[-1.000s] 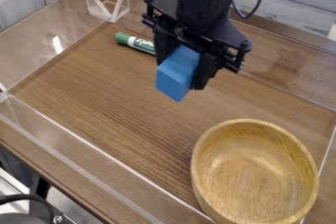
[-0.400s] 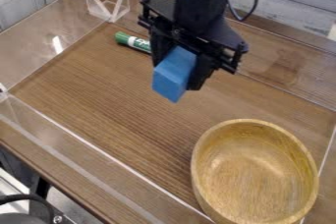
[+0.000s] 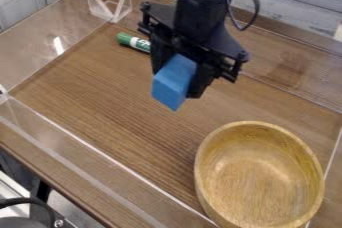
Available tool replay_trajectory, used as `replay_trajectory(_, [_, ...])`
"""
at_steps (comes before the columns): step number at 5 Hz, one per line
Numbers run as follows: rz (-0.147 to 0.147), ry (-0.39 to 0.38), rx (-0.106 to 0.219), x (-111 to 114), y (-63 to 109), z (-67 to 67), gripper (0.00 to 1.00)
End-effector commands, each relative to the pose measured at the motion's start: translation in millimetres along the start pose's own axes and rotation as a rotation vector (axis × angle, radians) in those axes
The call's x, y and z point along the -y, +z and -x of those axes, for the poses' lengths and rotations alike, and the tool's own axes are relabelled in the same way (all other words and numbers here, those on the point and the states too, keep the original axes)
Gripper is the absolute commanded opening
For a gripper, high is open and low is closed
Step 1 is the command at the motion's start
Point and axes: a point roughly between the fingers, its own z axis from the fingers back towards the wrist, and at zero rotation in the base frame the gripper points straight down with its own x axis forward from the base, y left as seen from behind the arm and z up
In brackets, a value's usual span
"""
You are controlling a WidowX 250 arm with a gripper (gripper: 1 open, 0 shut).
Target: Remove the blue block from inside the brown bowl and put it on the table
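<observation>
Gripping the blue block (image 3: 175,82) above the desk (image 3: 94,97).
Hand (image 3: 187,67) pinches the block's top; the brown bowl (image 3: 261,179) sits at five o'clock, well apart.

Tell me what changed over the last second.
The claw, shut on the blue block, drifted slightly left in the picture, block with it. No release yet. The brown bowl, empty, and the green marker on the table stayed put.
</observation>
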Motion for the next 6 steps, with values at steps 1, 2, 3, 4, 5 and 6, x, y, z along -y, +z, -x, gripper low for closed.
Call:
replay_trajectory(1, [0.005, 0.016, 0.056, -5.8, 4.6, -2.1, 0.00])
replay_trajectory(2, [0.006, 0.018, 0.059, -7.8, -1.2, 0.3, 0.00])
replay_trajectory(3, [0.008, 0.025, 0.058, -10.3, -5.8, 1.8, 0.00])
replay_trajectory(4, [0.012, 0.028, 0.059, -12.1, -10.6, 2.8, 0.00])
replay_trajectory(5, [0.016, 0.032, 0.061, -13.7, -15.3, 3.0, 0.00])
replay_trajectory(6, [0.020, 0.037, 0.064, -14.8, -20.6, 3.0, 0.00])
